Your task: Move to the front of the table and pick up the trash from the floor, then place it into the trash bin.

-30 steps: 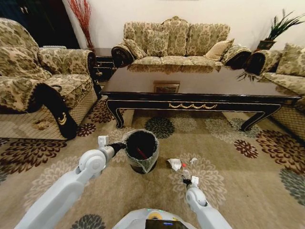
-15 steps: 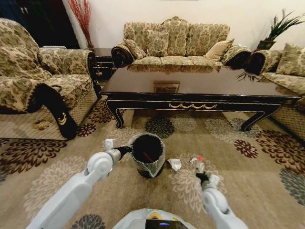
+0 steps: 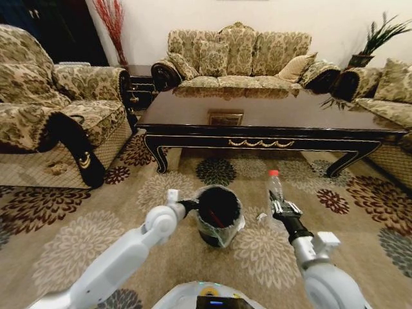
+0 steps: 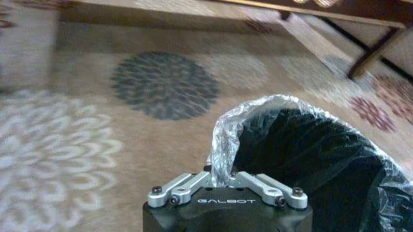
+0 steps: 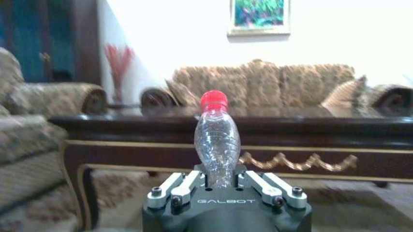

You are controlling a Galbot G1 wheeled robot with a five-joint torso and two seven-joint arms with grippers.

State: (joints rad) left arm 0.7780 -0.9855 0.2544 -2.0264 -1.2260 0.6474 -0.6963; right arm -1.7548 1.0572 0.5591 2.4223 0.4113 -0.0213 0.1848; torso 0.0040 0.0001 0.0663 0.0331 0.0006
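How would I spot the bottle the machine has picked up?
Find the long dark coffee table; above the patterned carpet before it, the right gripper has its jaws shut on a clear plastic bottle. It is upright, and its red cap distinguishes it from the black bin beside it.

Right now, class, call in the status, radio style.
Left gripper shut on trash bin rim. Right gripper shut on bottle, upright beside bin. White scrap between.

You see the floor [image 3: 77, 238], a beige carpet with round floral medallions, across the lower frame. The coffee table [image 3: 270, 119] stands on it at centre, its legs on the carpet. A small white scrap [image 3: 260, 217] lies on the carpet right of centre.
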